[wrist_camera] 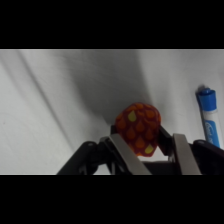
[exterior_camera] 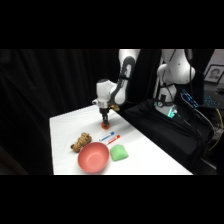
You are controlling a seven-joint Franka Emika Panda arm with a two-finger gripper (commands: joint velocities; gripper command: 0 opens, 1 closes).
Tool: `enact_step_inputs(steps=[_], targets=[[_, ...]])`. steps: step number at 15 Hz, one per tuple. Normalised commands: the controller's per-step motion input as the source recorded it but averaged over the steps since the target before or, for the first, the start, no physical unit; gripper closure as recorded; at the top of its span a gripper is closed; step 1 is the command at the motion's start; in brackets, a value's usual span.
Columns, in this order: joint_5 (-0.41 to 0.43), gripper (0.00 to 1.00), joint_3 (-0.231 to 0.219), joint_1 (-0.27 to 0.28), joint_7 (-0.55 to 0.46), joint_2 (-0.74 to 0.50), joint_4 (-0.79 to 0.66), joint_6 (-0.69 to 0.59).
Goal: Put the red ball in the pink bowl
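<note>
1. Side view: the hand (exterior_camera: 106,121) is down at the worktop (exterior_camera: 65,125) on the red ball (exterior_camera: 106,124), well apart from the pink bowl (exterior_camera: 93,157).
2. Wrist view: its fingers (wrist_camera: 182,152) are closing around the ball (wrist_camera: 139,129), so the grasp isn't made yet; next comes finishing the grasp, lifting and carrying it over the bowl.

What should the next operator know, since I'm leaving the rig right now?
Hand: fingers on either side of the red ball, still closing on it, at the far part of the table.
Pink bowl: empty, near the front edge, beside a green block and a marker pen.
Done: hand brought down to the ball.
Left: finish the grasp, lift, carry to the bowl, release.
</note>
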Motion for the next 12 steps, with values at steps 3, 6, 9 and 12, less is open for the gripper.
enact_step_inputs(steps=[3, 6, 9, 12], targets=[[0.055, 0.83, 0.077, -0.109, -0.12, -0.1, 0.03, -0.15], [0.126, 1.0, 0.157, -0.186, -0.27, -0.31, -0.05, -0.35], [0.073, 0.98, 0.073, -0.091, -0.35, -0.53, -0.06, -0.65], [0.001, 0.98, -0.069, 0.039, -0.24, -0.53, 0.03, -0.67]])
